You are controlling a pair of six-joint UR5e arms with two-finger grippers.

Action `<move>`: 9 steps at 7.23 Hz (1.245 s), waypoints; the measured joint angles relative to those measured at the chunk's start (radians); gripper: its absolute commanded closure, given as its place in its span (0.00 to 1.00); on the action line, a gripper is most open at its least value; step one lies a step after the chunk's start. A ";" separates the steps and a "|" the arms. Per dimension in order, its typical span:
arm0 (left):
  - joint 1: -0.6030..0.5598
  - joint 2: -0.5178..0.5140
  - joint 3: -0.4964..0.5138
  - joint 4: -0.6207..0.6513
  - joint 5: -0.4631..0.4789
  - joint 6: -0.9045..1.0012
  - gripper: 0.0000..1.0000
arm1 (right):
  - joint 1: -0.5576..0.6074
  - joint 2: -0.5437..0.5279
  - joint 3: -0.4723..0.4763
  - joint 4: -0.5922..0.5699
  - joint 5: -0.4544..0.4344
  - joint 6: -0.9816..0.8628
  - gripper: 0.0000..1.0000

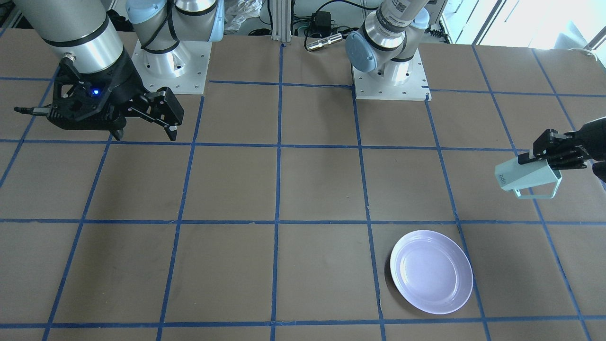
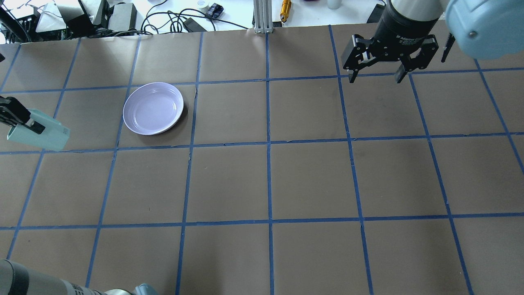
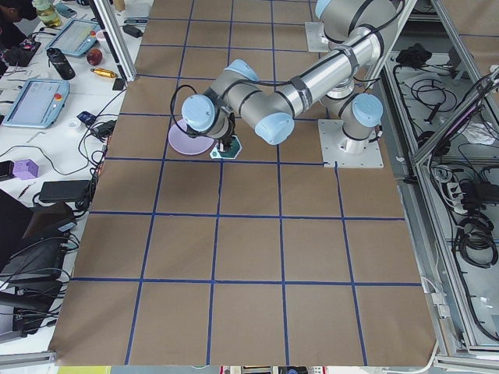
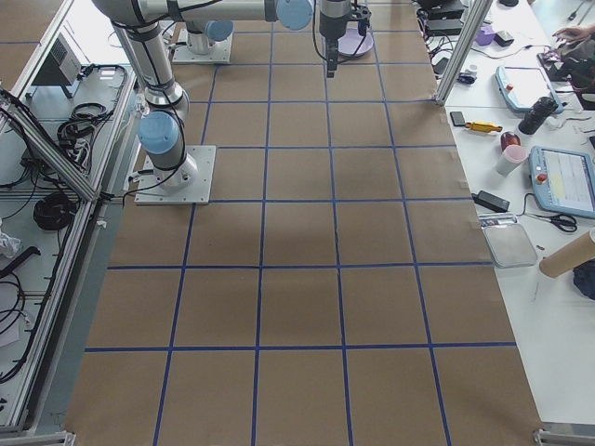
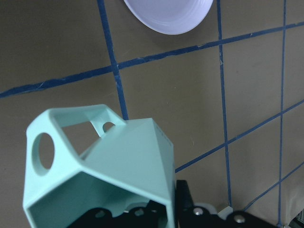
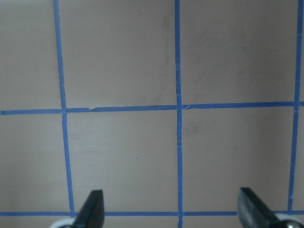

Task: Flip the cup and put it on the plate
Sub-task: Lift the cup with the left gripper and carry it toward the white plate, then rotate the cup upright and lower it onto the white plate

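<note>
The pale mint-green cup (image 1: 523, 174) lies on its side in the air, base toward the table's middle, handle hanging down. My left gripper (image 1: 544, 158) is shut on its rim wall. In the overhead view the cup (image 2: 41, 133) and left gripper (image 2: 25, 122) are at the far left edge. The cup (image 5: 114, 161) fills the lower left of the left wrist view. The lavender plate (image 1: 432, 271) lies empty on the table, a short way from the cup toward the middle, also in the overhead view (image 2: 153, 108). My right gripper (image 2: 376, 78) is open and empty far across the table, also in the front view (image 1: 144, 135).
The brown table (image 2: 270, 180) carries a grid of blue tape lines. The two arm bases (image 1: 390, 80) stand at the robot's edge. Cables and small items (image 2: 184, 20) lie beyond the far edge. The right wrist view shows only table between the open fingertips (image 6: 92, 209).
</note>
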 measured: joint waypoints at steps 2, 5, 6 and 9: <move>-0.139 -0.014 -0.005 0.156 0.040 -0.122 1.00 | 0.000 0.000 0.000 0.000 -0.001 -0.001 0.00; -0.297 -0.074 -0.016 0.371 0.110 -0.188 1.00 | 0.000 0.000 0.000 0.000 -0.001 -0.001 0.00; -0.339 -0.101 -0.022 0.424 0.113 -0.188 1.00 | 0.000 0.000 0.000 0.000 -0.001 -0.001 0.00; -0.442 -0.172 -0.024 0.524 0.202 -0.193 1.00 | 0.000 0.000 0.000 0.000 -0.001 -0.001 0.00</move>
